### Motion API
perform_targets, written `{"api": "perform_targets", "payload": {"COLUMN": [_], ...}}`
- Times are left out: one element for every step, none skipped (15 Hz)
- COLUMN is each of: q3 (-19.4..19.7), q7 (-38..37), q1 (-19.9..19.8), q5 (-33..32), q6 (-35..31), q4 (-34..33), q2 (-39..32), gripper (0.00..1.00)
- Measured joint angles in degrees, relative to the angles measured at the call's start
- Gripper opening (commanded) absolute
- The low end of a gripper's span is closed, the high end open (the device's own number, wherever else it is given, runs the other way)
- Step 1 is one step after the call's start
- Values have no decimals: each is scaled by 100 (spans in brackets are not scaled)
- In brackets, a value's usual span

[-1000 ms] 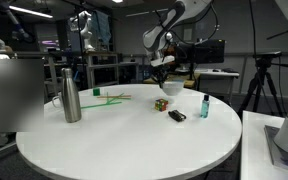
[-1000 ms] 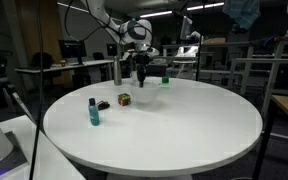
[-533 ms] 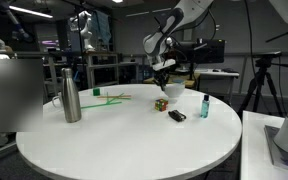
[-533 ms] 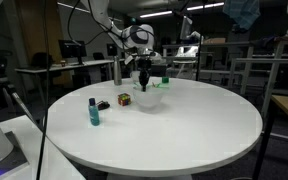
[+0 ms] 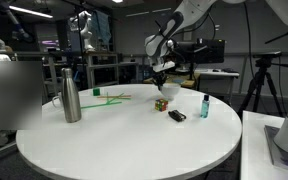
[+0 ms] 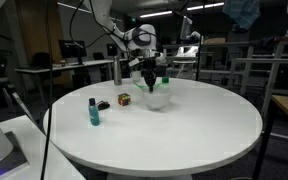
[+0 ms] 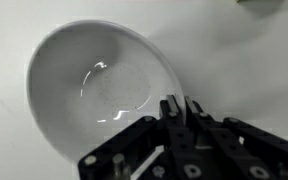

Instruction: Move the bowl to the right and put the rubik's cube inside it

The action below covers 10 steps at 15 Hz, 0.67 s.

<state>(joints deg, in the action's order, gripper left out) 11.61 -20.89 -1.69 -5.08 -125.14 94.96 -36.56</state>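
The white bowl fills the wrist view, empty, with the table beneath it. My gripper is shut on its rim at the right, one finger inside and one outside. In both exterior views the gripper reaches down onto the bowl, which is at or just above the tabletop. The rubik's cube sits on the table a short way from the bowl, apart from it.
A steel bottle stands on the round white table. A small teal bottle and a flat black object lie near the cube. Green sticks lie towards the back.
My gripper has carried the bowl a short way across the table, away from the cube. The cube and the other objects have not moved.
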Motion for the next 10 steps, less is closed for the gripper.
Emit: {"api": "perform_targets", "payload": {"q3": [0, 0, 0, 0, 0, 1, 1, 1, 2, 4], "q7": [4, 5, 5, 5, 5, 5, 5, 5, 5, 5], "q1": [-7, -10, -11, -12, -12, -12, -13, -13, -13, -14], "q5": [0, 0, 0, 0, 0, 0, 0, 0, 0, 0], "q6": [-104, -189, -256, -332, -386, -427, -456, -472, -478, -478], "q4": [3, 5, 11, 23, 39, 53, 65, 75, 84, 92], "q2": [-26, -49, -62, -68, -68, -68, -69, -69, -69, -71], "gripper": [3, 3, 3, 3, 3, 3, 3, 3, 3, 3]}}
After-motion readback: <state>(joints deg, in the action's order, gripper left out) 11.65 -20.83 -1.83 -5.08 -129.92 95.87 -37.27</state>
